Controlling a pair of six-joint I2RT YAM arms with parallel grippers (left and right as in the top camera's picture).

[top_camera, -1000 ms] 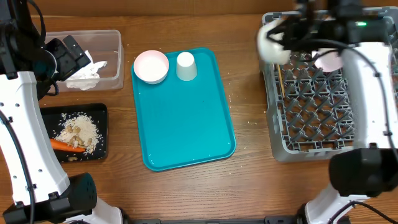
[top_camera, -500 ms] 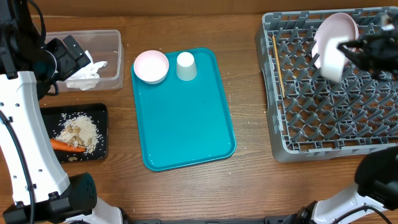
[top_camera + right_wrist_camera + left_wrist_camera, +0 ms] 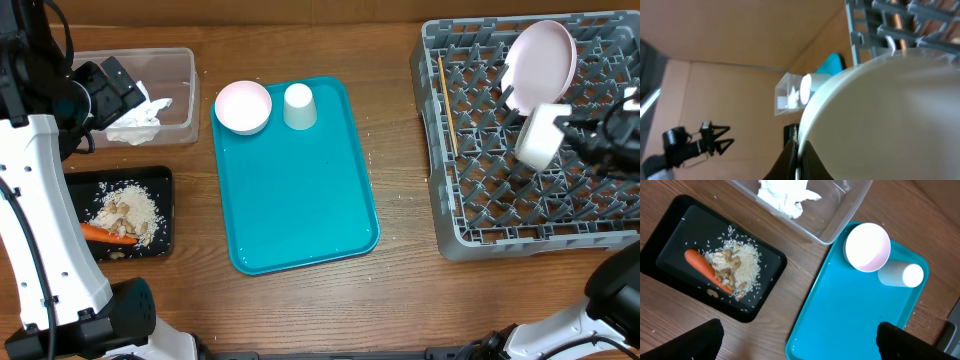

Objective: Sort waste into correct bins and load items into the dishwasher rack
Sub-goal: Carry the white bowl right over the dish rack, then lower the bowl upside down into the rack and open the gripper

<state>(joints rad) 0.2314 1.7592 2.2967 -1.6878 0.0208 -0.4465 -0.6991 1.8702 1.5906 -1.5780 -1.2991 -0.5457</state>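
— Where does everything sit?
— The grey dishwasher rack (image 3: 470,215) fills the table's right side, and the teal tray (image 3: 300,200) lies in the middle. A pale plate (image 3: 541,62) stands on edge among the rack's back pegs.
— And the bins?
— At left. The clear tub (image 3: 178,95) holds crumpled tissue (image 3: 135,118). The black tray (image 3: 160,190) beside it carries rice (image 3: 135,208) and a carrot (image 3: 105,234).
— The grippers?
— The right gripper (image 3: 565,128) is clamped tight on the rim of a white bowl (image 3: 537,137), above the rack. The left gripper (image 3: 799,332) gapes wide, holding nothing, over the table's left side.
— Smaller things?
— A pinkish bowl (image 3: 243,106) and a cup (image 3: 298,106) sit at the teal tray's far end. A chopstick (image 3: 446,105) lies along the rack's left side.
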